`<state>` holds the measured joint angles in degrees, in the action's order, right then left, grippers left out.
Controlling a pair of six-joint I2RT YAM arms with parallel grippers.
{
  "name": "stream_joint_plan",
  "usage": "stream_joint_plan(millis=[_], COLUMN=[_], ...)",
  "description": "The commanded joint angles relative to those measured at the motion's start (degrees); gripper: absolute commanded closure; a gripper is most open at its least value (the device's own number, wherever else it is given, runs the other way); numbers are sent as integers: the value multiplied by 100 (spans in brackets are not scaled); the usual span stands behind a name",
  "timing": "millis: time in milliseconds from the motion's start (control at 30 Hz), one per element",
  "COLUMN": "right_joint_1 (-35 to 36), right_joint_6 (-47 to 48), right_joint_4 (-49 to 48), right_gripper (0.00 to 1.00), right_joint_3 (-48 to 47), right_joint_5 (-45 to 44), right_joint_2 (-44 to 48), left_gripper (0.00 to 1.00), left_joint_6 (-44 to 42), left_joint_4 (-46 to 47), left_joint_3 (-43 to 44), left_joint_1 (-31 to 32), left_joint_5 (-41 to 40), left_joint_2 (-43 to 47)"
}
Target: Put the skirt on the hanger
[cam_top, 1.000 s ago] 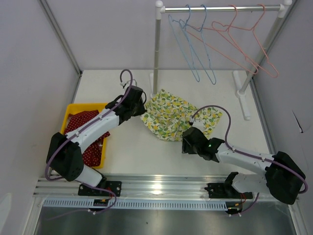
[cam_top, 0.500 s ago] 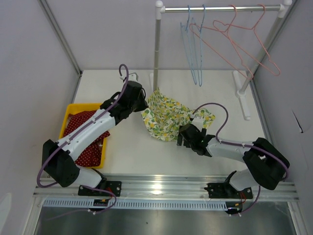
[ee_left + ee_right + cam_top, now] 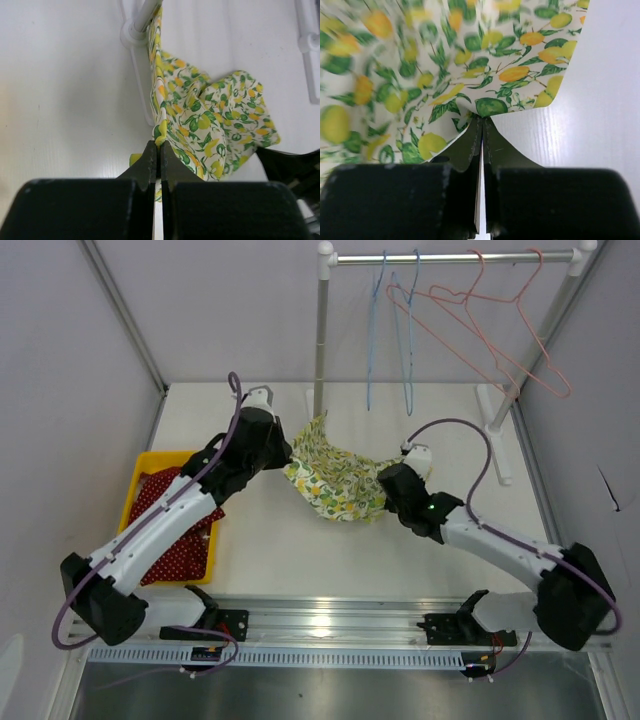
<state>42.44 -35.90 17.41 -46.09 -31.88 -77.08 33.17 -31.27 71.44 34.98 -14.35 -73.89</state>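
The skirt (image 3: 335,480), white with a lemon and leaf print, is stretched between both grippers above the table, near the rack pole. My left gripper (image 3: 289,454) is shut on the skirt's left edge; in the left wrist view the fingertips (image 3: 160,143) pinch a fold of the skirt (image 3: 210,115). At the other edge my right gripper (image 3: 387,480) is shut too, and its wrist view shows the jaws (image 3: 481,119) closed on the hem of the skirt (image 3: 420,65). Blue hangers (image 3: 392,330) and pink hangers (image 3: 480,320) dangle from the rail behind.
The rack's upright pole (image 3: 320,340) stands just behind the skirt, with its white foot (image 3: 132,35) on the table. Another white foot (image 3: 497,430) lies at the right. A yellow bin (image 3: 140,472) with a red dotted cloth (image 3: 185,540) sits at the left.
The right gripper moved up to the skirt's right edge and shut on it. The left arm lifted the left edge higher. The skirt went from crumpled on the table to lifted and stretched between the grippers.
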Motion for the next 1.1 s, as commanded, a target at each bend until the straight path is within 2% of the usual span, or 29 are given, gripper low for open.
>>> stream_joint_plan(millis=[0, 100, 200, 300, 400, 533, 600, 633, 767, 800, 933, 967, 1067], right_joint_1=[19, -68, -481, -1166, -1562, -1905, -1888, -1862, -1783, -1661, -1151, -1054, -965], right_joint_6=[259, 539, 847, 1304, 1454, 1384, 1305, 1279, 1077, 1007, 611, 515, 224], right_joint_4=[1096, 1528, 1652, 1476, 1388, 1230, 1248, 1186, 1168, 1255, 1326, 1344, 1117], right_gripper=[100, 100, 100, 100, 100, 91, 89, 85, 74, 60, 42, 42, 53], right_joint_3=[-655, -1006, -1358, -1578, -1632, -1570, -1509, -1265, -648, -560, -42, 142, 555], right_joint_5=[-688, -645, -190, 862, 1384, 1789, 1799, 1860, 2115, 2063, 1677, 1528, 1675], right_joint_2=[991, 1642, 1732, 1188, 397, -552, -808, -783, -493, -344, 359, 465, 668], left_gripper=[100, 100, 100, 100, 100, 100, 100, 100, 100, 100, 100, 100, 100], left_joint_6=[-363, -364, -223, -74, 75, 304, 427, 480, 577, 577, 550, 542, 515], left_joint_4=[-81, -265, -327, -222, -3, 550, 771, 841, 1210, 1202, 1254, 1263, 1307], left_joint_3=[133, 230, 222, -33, -393, -1008, -1228, -1290, -1878, -1949, -2081, -2073, -1976], left_joint_1=[166, 430, 676, 677, 659, 466, 439, 431, 431, 431, 369, 352, 307], left_joint_5=[-50, -164, -402, -489, -543, -157, 132, 204, 354, 363, 345, 362, 415], left_joint_2=[515, 674, 753, 666, 341, -370, -800, -881, -873, -864, -934, -961, -1101])
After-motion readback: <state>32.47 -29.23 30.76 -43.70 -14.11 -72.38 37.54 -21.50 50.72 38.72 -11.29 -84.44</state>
